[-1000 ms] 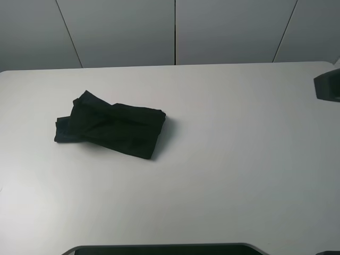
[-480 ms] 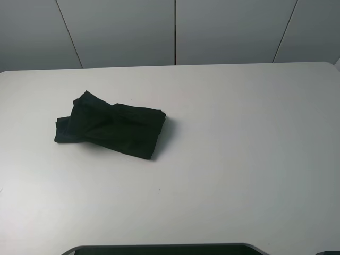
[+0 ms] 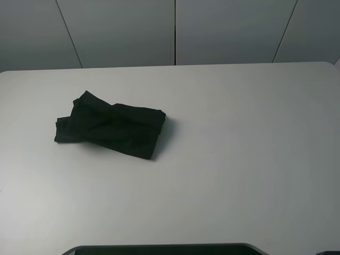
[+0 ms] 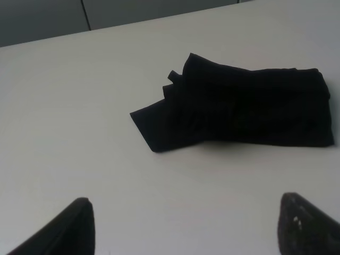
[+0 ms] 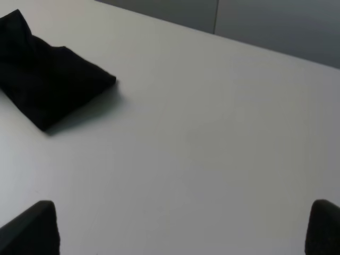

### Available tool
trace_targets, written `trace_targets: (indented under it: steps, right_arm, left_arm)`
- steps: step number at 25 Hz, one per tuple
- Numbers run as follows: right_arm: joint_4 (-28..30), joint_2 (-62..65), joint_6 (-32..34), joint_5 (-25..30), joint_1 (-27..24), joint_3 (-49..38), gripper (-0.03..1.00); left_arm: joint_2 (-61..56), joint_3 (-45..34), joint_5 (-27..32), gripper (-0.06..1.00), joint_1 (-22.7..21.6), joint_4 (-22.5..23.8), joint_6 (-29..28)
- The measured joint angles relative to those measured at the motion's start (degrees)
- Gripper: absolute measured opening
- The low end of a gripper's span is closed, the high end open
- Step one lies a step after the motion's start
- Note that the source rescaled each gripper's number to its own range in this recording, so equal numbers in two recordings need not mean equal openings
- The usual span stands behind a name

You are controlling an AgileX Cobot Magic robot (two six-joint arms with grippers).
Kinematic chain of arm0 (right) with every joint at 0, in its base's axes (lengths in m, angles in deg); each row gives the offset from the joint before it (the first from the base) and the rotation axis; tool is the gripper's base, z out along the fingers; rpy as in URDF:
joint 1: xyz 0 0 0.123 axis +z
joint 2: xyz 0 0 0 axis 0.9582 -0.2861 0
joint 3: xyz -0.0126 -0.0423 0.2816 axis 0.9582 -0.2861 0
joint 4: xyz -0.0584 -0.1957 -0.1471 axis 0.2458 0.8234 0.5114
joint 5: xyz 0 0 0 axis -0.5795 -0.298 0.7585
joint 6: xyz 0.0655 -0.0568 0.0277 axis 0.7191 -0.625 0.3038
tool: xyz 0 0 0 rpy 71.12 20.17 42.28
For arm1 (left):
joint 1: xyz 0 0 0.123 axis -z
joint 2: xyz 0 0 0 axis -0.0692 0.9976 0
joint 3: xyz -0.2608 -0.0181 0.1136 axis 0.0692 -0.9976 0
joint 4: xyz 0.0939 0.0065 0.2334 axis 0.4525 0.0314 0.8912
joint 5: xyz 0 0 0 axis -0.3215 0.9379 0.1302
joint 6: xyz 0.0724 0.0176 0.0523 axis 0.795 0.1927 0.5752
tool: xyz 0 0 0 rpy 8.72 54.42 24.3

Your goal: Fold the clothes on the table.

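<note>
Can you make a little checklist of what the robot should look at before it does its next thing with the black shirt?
1. Shirt lies fully on the table: ok.
2. Shirt is folded into a neat bundle: not ok, one end sticks out unevenly.
3. Left pincer is open and holds nothing: ok.
4. Right pincer is open and holds nothing: ok.
5. Both pincers are clear of the shirt: ok.
6. Printed side is facing in: cannot tell.

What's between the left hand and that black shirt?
Nothing: in the left wrist view only bare white table lies between the open left hand and the folded black shirt.
</note>
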Motion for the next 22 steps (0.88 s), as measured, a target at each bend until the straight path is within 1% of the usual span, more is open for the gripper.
trace_targets:
  steps: [3,6,12,16,22]
  right_arm:
    - [-2.54,0.16,0.11,-1.68,0.0,-0.99,1.0]
    - [-3.41,0.23,0.11,-1.91,0.0,-1.13,1.0]
    - [-3.7,0.26,-0.39,-2.04,0.0,-1.13,1.0]
    - [-5.65,0.26,-3.03,-2.04,0.0,-1.13,1.0]
    - [-6.43,0.26,-3.96,-2.04,0.0,-1.13,1.0]
  left_arm:
    - [-0.13,-0.83,-0.3,0.94,0.0,0.0,0.0]
    - [-0.35,-3.9,-1.0,0.94,0.0,-0.24,0.0]
    - [-0.35,-6.47,-5.72,0.94,0.0,-1.94,0.11]
    - [-0.35,-6.86,-6.26,0.94,0.0,-2.18,0.11]
    - [-0.35,-6.86,-6.38,0.94,0.0,-2.28,0.11]
